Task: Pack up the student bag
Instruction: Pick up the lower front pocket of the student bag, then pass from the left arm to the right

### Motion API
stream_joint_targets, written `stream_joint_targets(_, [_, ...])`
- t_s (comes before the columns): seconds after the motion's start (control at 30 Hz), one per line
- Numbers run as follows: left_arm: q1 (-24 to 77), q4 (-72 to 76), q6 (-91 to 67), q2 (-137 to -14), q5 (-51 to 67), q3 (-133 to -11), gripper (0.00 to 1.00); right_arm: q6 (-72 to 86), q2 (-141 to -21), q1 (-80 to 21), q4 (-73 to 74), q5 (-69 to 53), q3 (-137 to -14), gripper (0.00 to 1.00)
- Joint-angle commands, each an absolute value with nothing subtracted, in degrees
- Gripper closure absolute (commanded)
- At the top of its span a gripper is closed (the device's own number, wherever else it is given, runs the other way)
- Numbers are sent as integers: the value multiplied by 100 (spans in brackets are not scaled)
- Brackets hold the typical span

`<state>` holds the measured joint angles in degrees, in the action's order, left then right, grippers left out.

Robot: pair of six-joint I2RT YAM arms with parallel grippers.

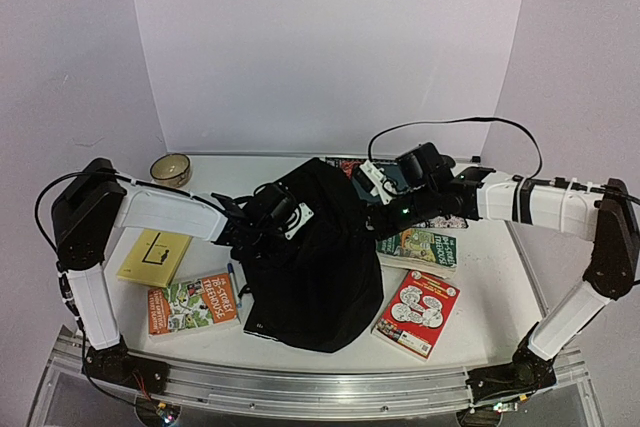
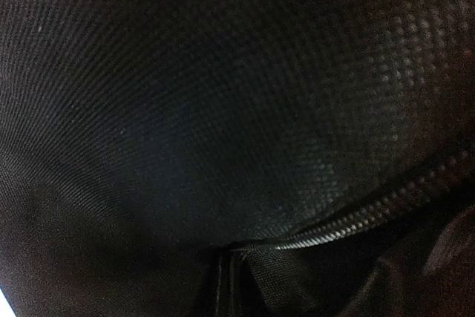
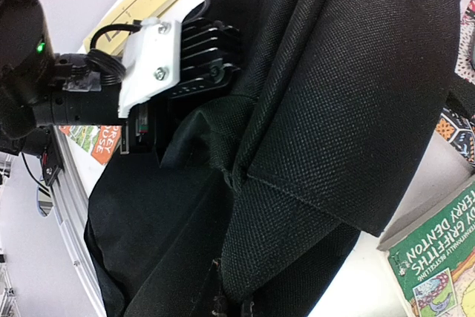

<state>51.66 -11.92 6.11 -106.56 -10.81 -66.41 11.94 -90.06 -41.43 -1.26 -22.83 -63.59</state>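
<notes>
Top external view: the large soft black fabric backpack [image 1: 315,267] is sitting in a heap in the middle of the white tabletop [image 1: 490,287], between the two arms. The left tool [image 1: 255,232] is pressing into the backpack's upper left side. It is clenched, but its fingertips are lying buried in the cloth, and I cannot tell whether any fabric is being pinched. Its own camera is showing nothing but black weave and a zipper line [image 2: 356,219].

The right tool [image 1: 372,215] is reaching in at the backpack's upper right edge, also clenched. In the right wrist view a thick fold of the backpack is gathered between its fingertips.

A yellow rectangular book [image 1: 154,256] and a colourful paperback [image 1: 192,305] are lying to the left of the backpack. A green paperback [image 1: 418,247] and a red paperback [image 1: 417,313] are lying to the right. A small tan bowl [image 1: 171,169] is sitting at the far left corner.
</notes>
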Motion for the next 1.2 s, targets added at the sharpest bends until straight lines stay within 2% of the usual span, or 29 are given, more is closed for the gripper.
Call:
stream_joint_targets(0.0, [5154,-1154,507,-10255,-1230,-6783,100,1073,-8791,-4049,-193,-2171,-6580,100])
stream_joint_targets(0.5, [5009,-1338,-222,-9186,-680,-6639,100,1051,-8899,-3332,0,-2089,-6408,100])
stream_joint_targets(0.67, [4984,-1362,-572,-8959,-258,-6675,100,1054,-9010,-3305,191,-2026,-6560,93])
stream_joint_targets(0.77, [4988,-1358,-786,-8904,76,-6773,100,1055,-9033,-3306,262,-2061,-6657,81])
stream_joint_targets(0.87, [4983,-1334,-1020,-8895,333,-6888,100,1066,-8930,-3320,374,-1926,-6686,58])
stream_joint_targets(0.97, [4989,-1305,-1180,-8895,404,-6952,100,1094,-8741,-3387,518,-1567,-6708,42])
stream_joint_targets(1.17, [4993,-1261,-1248,-8868,429,-6987,100,826,-8480,-3829,703,-1154,-6827,21])
